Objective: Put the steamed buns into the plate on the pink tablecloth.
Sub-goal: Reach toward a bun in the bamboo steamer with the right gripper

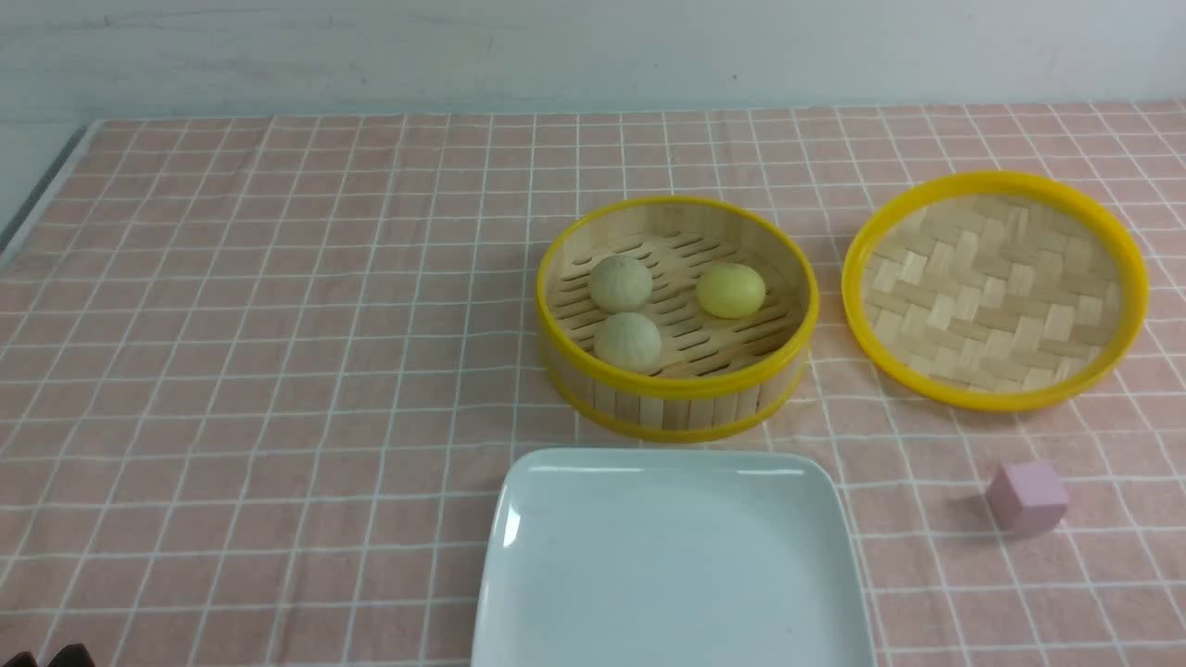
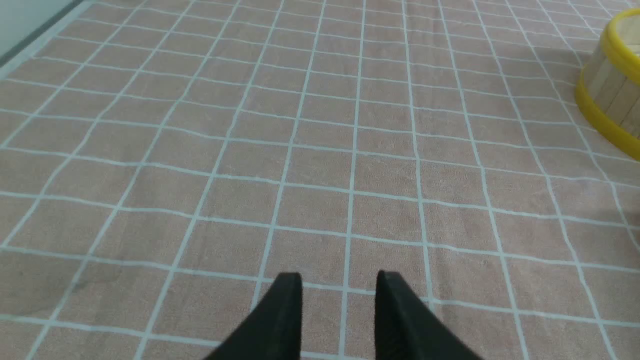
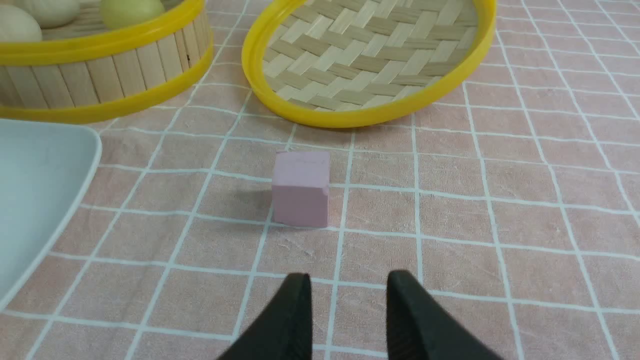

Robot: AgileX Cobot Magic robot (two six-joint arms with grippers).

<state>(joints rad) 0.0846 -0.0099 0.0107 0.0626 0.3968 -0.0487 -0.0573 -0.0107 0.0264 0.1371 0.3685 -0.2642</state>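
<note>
Three buns [image 1: 628,342] sit down in the open basket [image 1: 676,394], two pale and one yellow. None is on the plate [image 1: 667,565] yet, so you have the whole job ahead of you. The lid [image 1: 996,287] lies off to the right, woven side up, which leaves the basket clear to reach into from above. The plate sits just in front of the basket on the cloth [image 1: 278,324], so I'd call that a short carry. Your left claw [image 2: 339,276] hangs low over bare cloth, tips parted with nothing between them, and only a slice of basket wall shows at the edge of its view. Your right claw [image 3: 348,276] is parted and empty too, pointing at a small pink cube [image 3: 301,190] that's no part of this.

Now the gaps. The plate's near edge is cut off at the bottom of the front view. The arms barely show there, just a dark scrap in the lower left corner. From the right wrist the buns are clipped at the frame's edge.
</note>
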